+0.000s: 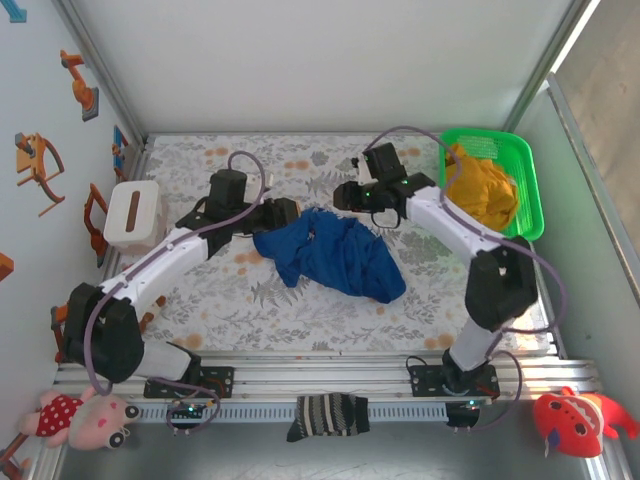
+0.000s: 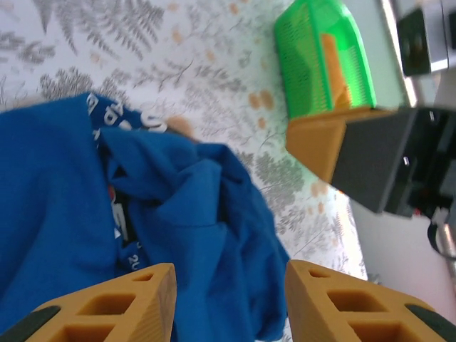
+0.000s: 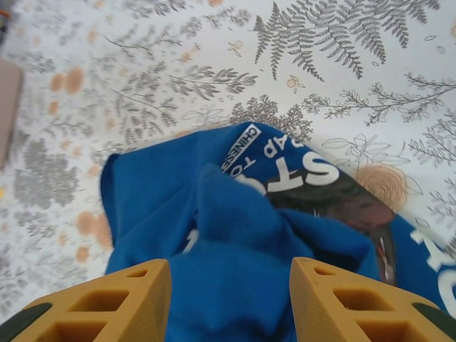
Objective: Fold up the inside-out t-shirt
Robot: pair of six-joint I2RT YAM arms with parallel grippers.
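Note:
The inside-out t-shirt (image 1: pixel 332 255) is a royal-blue crumpled heap in the middle of the fern-print table. White lettering shows on its folds (image 3: pixel 299 171), and it also lies rumpled in the left wrist view (image 2: pixel 178 221). My left gripper (image 1: pixel 292 214) hovers at the heap's upper left edge, and my right gripper (image 1: pixel 340 197) at its upper edge. The left gripper (image 2: pixel 229 299) stands open, its orange fingers apart with cloth lying below the gap. The right gripper (image 3: pixel 229 299) is open too, over a raised ridge of blue cloth; nothing is pinched.
A green basket (image 1: pixel 525 170) holding a mustard-yellow garment (image 1: pixel 480 188) stands at the back right. A white box (image 1: pixel 135 213) sits at the left edge. A dark striped sock (image 1: pixel 327 415) lies on the front rail. Plush toys sit at both front corners.

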